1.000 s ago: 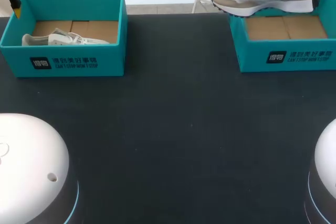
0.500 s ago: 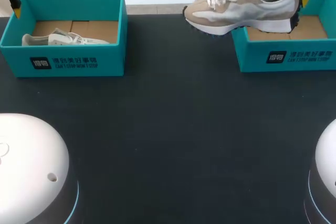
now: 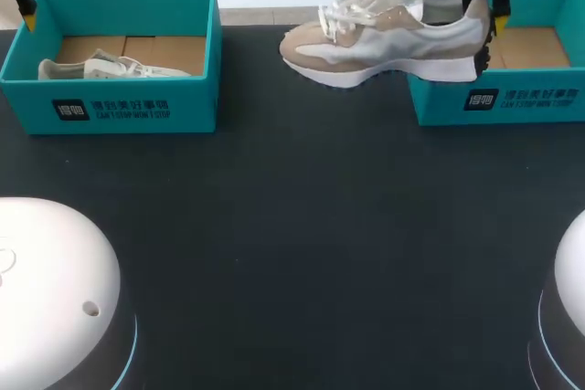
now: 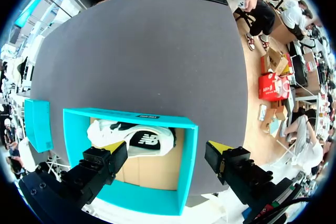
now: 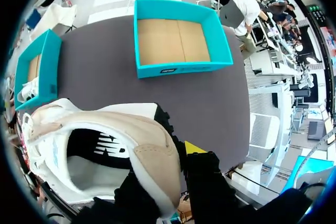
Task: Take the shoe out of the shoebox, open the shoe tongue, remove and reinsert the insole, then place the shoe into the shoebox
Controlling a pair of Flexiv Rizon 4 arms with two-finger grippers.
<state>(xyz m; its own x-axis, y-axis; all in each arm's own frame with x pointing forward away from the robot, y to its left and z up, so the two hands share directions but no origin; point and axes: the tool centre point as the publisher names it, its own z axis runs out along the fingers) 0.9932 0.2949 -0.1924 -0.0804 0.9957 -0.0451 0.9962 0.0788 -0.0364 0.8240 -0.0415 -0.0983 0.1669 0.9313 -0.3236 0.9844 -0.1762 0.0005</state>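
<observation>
Moved the shoe (image 3: 384, 43) toward 9 o'clock, mostly off the right shoebox (image 3: 498, 102) (heel over its rim); my right gripper (image 3: 489, 32) pinches the heel, left gripper (image 4: 165, 156) spread above the left shoebox (image 4: 131, 116).

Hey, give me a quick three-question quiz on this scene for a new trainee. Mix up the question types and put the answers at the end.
1. True or false: the right gripper is shut on the heel of the beige shoe.
2. Where is that shoe relative to the right shoebox? A: flat inside it. B: lifted, toe out past its wall toward the middle of the table. C: wholly behind it.
3. Fill in: the left gripper hangs ___ over the left shoebox, which holds a white shoe.
Key: 1 true; 2 B; 3 open.
</observation>
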